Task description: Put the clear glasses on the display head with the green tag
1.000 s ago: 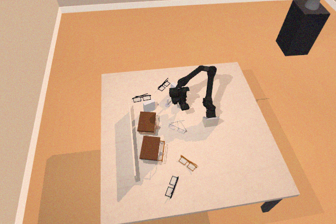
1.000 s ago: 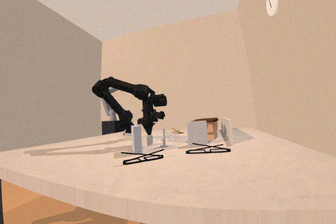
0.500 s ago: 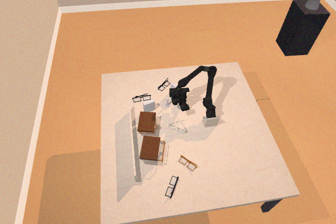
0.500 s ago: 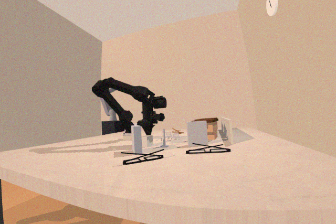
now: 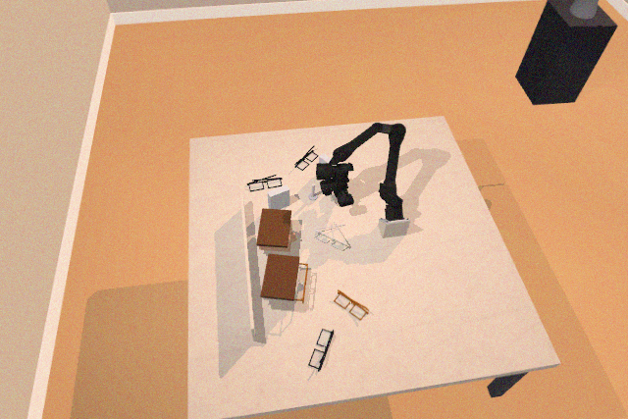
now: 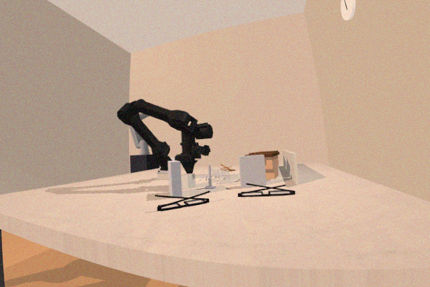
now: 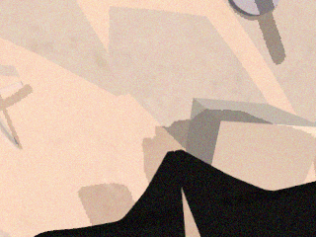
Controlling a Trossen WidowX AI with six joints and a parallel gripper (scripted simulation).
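Observation:
The clear glasses (image 5: 332,240) lie on the table with their temples spread, left of the arm's base. Part of them shows at the left edge of the wrist view (image 7: 11,89). Two display heads with brown tops, the far one (image 5: 274,228) and the near one (image 5: 280,276), stand side by side. Orange-brown glasses (image 5: 305,283) are on the near head. The far head's face is mostly hidden and I cannot make out a green tag. My gripper (image 6: 189,171) (image 7: 175,157) is shut and empty, pointing down close to a small pale block (image 6: 191,181) (image 7: 262,153).
A round-based post (image 5: 313,195) (image 6: 209,177), a tall grey block (image 6: 175,177) and a grey box (image 5: 279,197) (image 6: 252,170) stand near the gripper. A long upright panel (image 5: 248,272) (image 6: 289,167) stands behind the heads. Several dark or brown glasses lie around.

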